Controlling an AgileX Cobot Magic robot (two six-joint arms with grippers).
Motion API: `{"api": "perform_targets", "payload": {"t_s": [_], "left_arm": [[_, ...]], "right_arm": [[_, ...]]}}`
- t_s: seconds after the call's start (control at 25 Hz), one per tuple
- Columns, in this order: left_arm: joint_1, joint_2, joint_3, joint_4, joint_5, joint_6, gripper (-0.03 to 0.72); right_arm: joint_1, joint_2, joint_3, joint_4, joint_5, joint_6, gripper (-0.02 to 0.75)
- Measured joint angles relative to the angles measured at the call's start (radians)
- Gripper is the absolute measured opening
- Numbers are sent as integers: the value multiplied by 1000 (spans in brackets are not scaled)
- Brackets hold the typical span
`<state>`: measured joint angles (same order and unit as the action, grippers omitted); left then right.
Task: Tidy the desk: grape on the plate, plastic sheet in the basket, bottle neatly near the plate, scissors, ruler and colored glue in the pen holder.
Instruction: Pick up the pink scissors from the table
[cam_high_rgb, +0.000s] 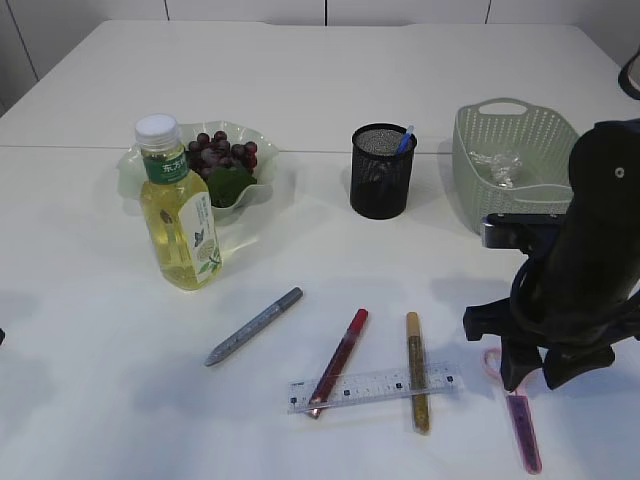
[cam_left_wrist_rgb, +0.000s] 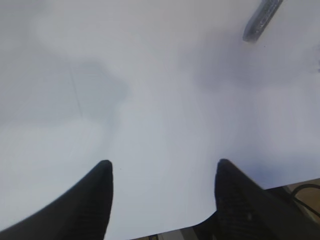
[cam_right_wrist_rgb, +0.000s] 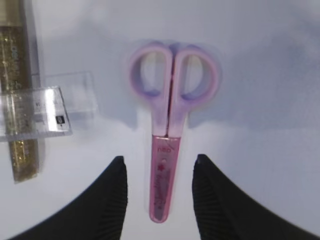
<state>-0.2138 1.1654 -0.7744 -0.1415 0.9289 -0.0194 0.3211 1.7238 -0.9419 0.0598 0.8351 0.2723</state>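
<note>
Pink scissors (cam_right_wrist_rgb: 170, 130) in a pink sheath lie flat on the table, handles away from me. My right gripper (cam_right_wrist_rgb: 159, 158) stands open just above them, one finger on each side of the sheath and clear of it. In the exterior view the scissors (cam_high_rgb: 523, 430) show below that gripper (cam_high_rgb: 545, 378). A clear ruler (cam_high_rgb: 372, 388) lies across the red glue (cam_high_rgb: 338, 362) and the gold glue (cam_high_rgb: 417, 385). The silver glue (cam_high_rgb: 255, 326) lies apart. Grapes (cam_high_rgb: 222, 153) sit on the plate (cam_high_rgb: 128, 170), with the bottle (cam_high_rgb: 180, 205) upright in front. My left gripper (cam_left_wrist_rgb: 164, 162) is open over bare table.
A black mesh pen holder (cam_high_rgb: 381, 171) with a blue pen stands at centre back. The green basket (cam_high_rgb: 470, 180) at the right holds crumpled plastic sheet (cam_high_rgb: 497, 165). The table's near edge shows under my left gripper; the silver glue (cam_left_wrist_rgb: 262, 20) lies far ahead of it.
</note>
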Motion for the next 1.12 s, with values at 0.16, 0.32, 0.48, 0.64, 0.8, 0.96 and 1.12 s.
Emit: {"api": "perform_targets", "payload": {"t_s": [0.16,0.32,0.48,0.64,0.8,0.96,1.12], "left_arm": [[0,0,0,0,-2,0,468],[0,0,0,0,-2,0,468],[0,0,0,0,-2,0,468],[0,0,0,0,-2,0,468],[0,0,0,0,-2,0,468],[0,0,0,0,-2,0,468],[0,0,0,0,-2,0,468]], "right_arm": [[0,14,0,0,-37,0,354],[0,59,0,0,-41,1,354],[0,82,0,0,-55,2,354],[0,99,0,0,-68,3,354],[0,109,0,0,-82,7,354],[0,121,0,-2,-91,7,354],[0,137,0,-4,-95,9,354]]}}
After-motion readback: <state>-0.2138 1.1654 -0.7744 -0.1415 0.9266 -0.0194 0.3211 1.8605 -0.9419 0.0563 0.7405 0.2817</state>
